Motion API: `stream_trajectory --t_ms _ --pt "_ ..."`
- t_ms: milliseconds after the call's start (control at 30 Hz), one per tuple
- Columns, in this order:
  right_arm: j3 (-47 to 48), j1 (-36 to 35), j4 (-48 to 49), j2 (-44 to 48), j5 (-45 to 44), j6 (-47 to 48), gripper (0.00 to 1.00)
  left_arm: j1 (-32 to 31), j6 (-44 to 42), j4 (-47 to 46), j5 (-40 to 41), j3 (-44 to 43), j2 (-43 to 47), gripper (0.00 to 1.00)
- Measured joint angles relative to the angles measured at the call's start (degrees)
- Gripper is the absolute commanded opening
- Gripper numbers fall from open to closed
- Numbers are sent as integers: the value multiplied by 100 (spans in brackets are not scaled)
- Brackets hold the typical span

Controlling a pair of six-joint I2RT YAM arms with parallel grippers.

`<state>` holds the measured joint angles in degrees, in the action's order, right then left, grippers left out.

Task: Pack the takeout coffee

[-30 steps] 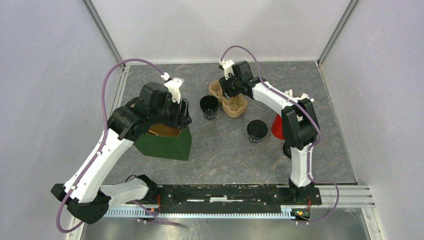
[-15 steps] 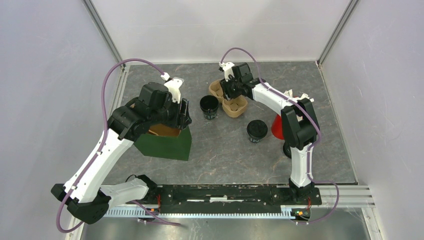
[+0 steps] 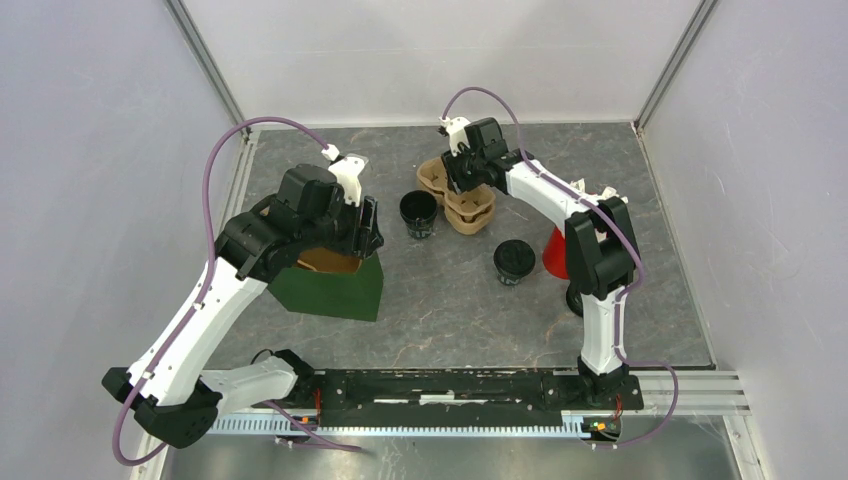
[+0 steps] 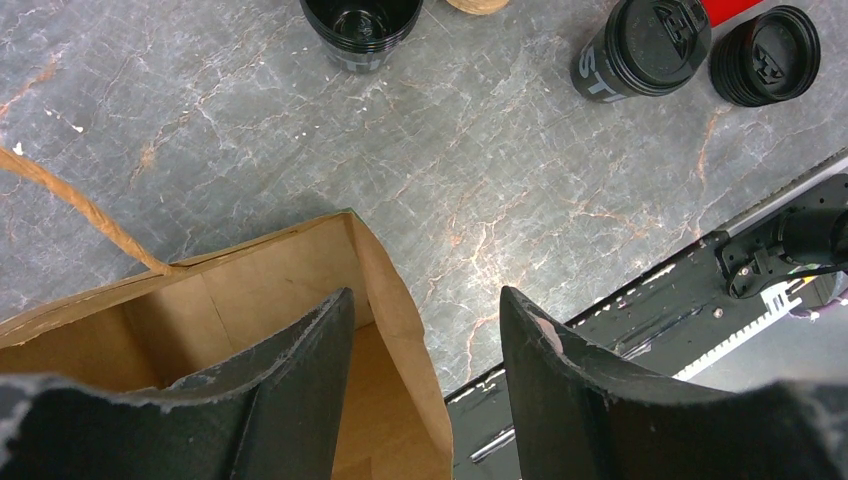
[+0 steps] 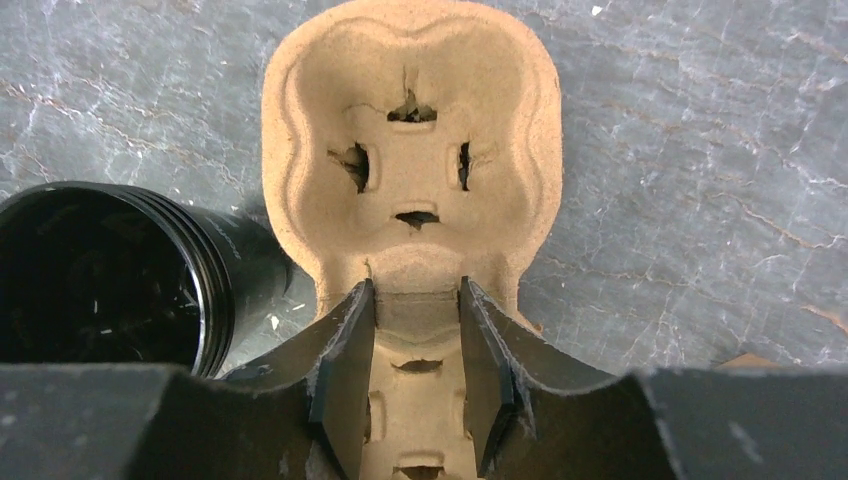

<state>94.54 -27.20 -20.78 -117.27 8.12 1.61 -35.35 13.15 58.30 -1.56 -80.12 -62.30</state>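
The takeout coffee (image 3: 513, 258), a small black cup with a black lid, stands on the grey table right of centre, apart from both grippers; it also shows in the left wrist view (image 4: 650, 40). My left gripper (image 3: 365, 232) is open over the paper bag (image 3: 335, 288). In the left wrist view it (image 4: 425, 295) straddles the bag's near wall (image 4: 390, 300), one finger inside and one outside. My right gripper (image 3: 462, 185) is closing on the middle ridge of the brown pulp carrier tray (image 5: 410, 130), as the right wrist view (image 5: 415, 285) shows.
An open, lidless black cup (image 3: 418, 210) stands just left of the tray (image 3: 470, 215). A red cup (image 3: 555, 255) stands right of the coffee, partly behind my right arm. A stack of black lids (image 4: 768, 55) lies beside it. Enclosure walls stand close round the table.
My right gripper has closed a little further over the tray. The left arm, bag and cups have not moved.
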Motion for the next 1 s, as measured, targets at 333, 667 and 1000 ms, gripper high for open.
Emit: stream_trajectory --t_ms 333,667,1000 --pt "-33 0 7 9 -2 -2 40 0 0 -11 2 0 0 62" --pt "-33 2 -13 358 -92 17 39 -2 0 -11 151 -79 4 89" --pt "-39 -37 -96 1462 -48 -28 39 0 2 313 1270 -809 109 100"
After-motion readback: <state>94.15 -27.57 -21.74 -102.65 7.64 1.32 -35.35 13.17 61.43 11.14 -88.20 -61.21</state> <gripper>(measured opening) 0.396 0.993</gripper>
